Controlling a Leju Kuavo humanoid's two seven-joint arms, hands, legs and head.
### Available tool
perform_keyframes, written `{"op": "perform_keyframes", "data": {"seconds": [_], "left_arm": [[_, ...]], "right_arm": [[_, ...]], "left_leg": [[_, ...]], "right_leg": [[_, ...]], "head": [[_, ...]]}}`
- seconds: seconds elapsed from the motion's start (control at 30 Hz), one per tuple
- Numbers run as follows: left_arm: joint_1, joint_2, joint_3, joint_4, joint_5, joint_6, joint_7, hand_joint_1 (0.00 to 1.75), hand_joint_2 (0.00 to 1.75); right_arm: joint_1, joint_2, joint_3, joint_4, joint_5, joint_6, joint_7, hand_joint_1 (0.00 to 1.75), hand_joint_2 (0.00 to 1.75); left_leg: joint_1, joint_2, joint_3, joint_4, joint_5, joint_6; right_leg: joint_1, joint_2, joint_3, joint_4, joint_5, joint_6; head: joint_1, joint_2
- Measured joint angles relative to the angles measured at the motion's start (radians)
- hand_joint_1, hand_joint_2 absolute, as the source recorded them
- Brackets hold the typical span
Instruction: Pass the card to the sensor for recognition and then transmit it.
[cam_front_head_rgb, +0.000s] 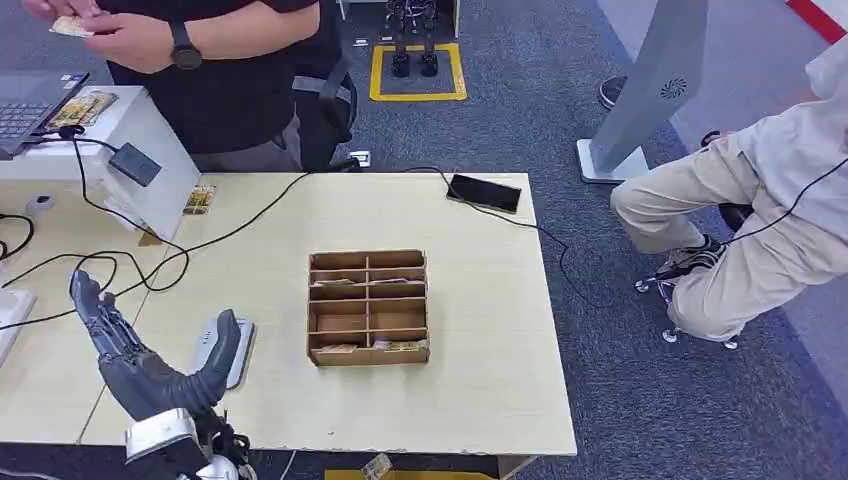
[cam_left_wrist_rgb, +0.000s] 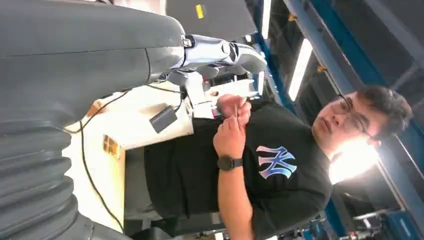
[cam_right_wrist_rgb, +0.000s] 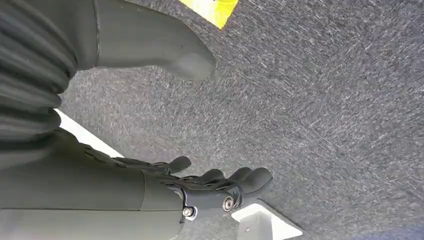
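progress: late or not begun, unclear | card (cam_front_head_rgb: 70, 27) with person (cam_front_head_rgb: 215, 75) | left hand (cam_front_head_rgb: 150, 360) spread, empty | right hand (cam_right_wrist_rgb: 200, 185) hangs empty, fingers apart | sensor (cam_front_head_rgb: 225, 345) beside left hand

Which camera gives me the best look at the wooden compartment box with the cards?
The head view: the brown wooden compartment box sits whole on the pale table, its cells seen from above. The left wrist view looks toward the person in the black shirt, the right wrist view at grey carpet.
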Motion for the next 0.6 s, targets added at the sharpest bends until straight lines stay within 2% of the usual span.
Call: {"op": "perform_keyframes", "data": {"seconds": [0.27, 0.4, 0.5, 0.6], "left_arm": [[0.011, -0.003, 0.047, -0.016, -0.168, 0.001, 0.0, 0.0, 1.75], [0.018, -0.007, 0.089, -0.031, -0.324, 0.002, 0.0, 0.0, 1.75], [0.021, -0.01, 0.114, -0.035, -0.353, 0.002, 0.0, 0.0, 1.75], [0.022, -0.011, 0.132, -0.035, -0.381, 0.003, 0.0, 0.0, 1.75]], "right_arm": [[0.0, 0.0, 0.0, 0.0, 0.031, 0.0, -0.002, 0.0, 1.75], [-0.001, 0.0, 0.0, 0.0, 0.045, 0.0, -0.005, 0.0, 1.75], [-0.001, 0.0, 0.0, 0.0, 0.045, 0.0, -0.005, 0.0, 1.75], [-0.001, 0.0, 0.0, 0.0, -0.019, 0.0, 0.005, 0.0, 1.75]], "left_leg": [[0.0, 0.0, 0.0, 0.0, 0.0, 0.0], [0.0, 0.0, 0.0, 0.0, 0.0, 0.0], [0.0, 0.0, 0.0, 0.0, 0.0, 0.0], [0.0, 0.0, 0.0, 0.0, 0.0, 0.0]], "right_leg": [[0.0, 0.0, 0.0, 0.0, 0.0, 0.0], [0.0, 0.0, 0.0, 0.0, 0.0, 0.0], [0.0, 0.0, 0.0, 0.0, 0.0, 0.0], [0.0, 0.0, 0.0, 0.0, 0.0, 0.0]], "head": [[0.0, 0.0], [0.0, 0.0], [0.0, 0.0], [0.0, 0.0]]}}
